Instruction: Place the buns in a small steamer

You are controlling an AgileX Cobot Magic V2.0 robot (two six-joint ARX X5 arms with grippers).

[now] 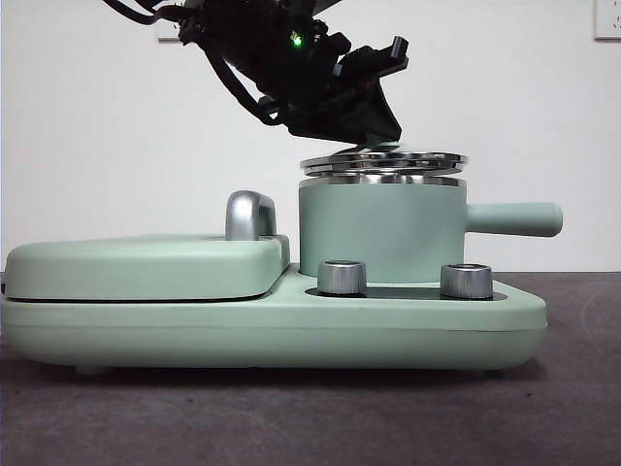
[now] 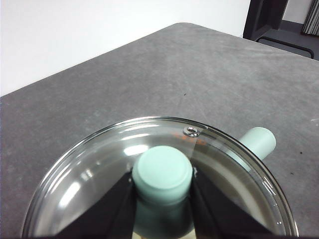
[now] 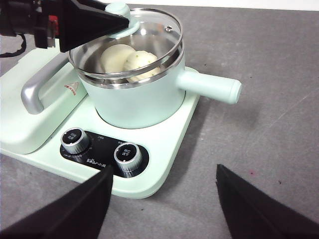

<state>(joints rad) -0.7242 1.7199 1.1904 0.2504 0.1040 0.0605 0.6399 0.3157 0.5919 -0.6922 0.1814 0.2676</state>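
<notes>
Both buns [image 3: 128,63] lie inside the small steamer [image 1: 383,233], seen through the glass in the upper middle of the right wrist view; the plain one sits beside the flecked one. The steamer stands on the mint-green cooker base [image 1: 291,325], right of centre in the front view, its side handle [image 1: 514,218] pointing right. The glass lid [image 2: 159,179] sits tilted just above the steel rim, its green knob [image 2: 162,172] clenched by the left gripper's [image 2: 162,199] fingers. The right gripper [image 3: 162,199] hangs released over the grey desk [image 3: 259,99], near the two dials [image 3: 99,147]. The flat griddle lid [image 1: 146,264] lies lower left.
</notes>
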